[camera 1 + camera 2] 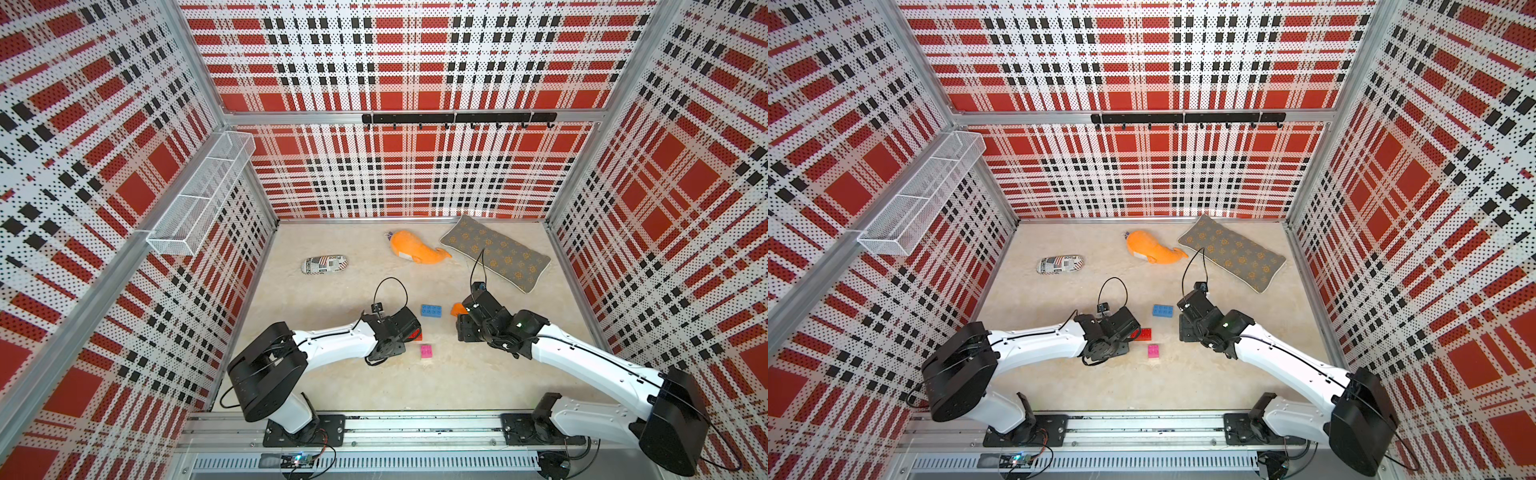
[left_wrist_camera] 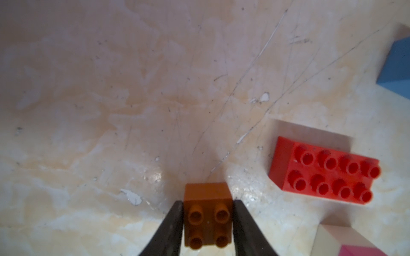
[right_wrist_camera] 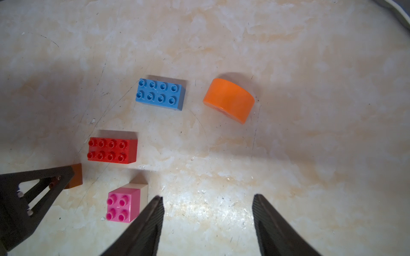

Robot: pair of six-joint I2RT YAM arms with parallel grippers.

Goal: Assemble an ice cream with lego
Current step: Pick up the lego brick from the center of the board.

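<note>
A: Where's the left hand [image 2: 208, 201]?
B: Clamped on the brown brick [image 2: 208, 221], on the table [image 2: 111, 110].
A: The right hand [image 3: 207, 196]?
B: Spread, empty — red brick [image 3: 112, 150], blue brick [image 3: 160, 94] and orange piece [image 3: 228, 99] lie loose nearby.

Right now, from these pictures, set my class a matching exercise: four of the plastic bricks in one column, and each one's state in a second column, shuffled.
Column one
1. small amber-brown four-stud plastic brick
2. small pink four-stud plastic brick
3. rounded orange plastic piece
4. long blue eight-stud plastic brick

Column two
A. lies alone, no studs showing
B. sits on a cream plastic brick
C. lies alone, studs up
D. pinched between the fingers of the left tool

Pairs: 1-D, 2-B, 3-A, 4-C
</note>
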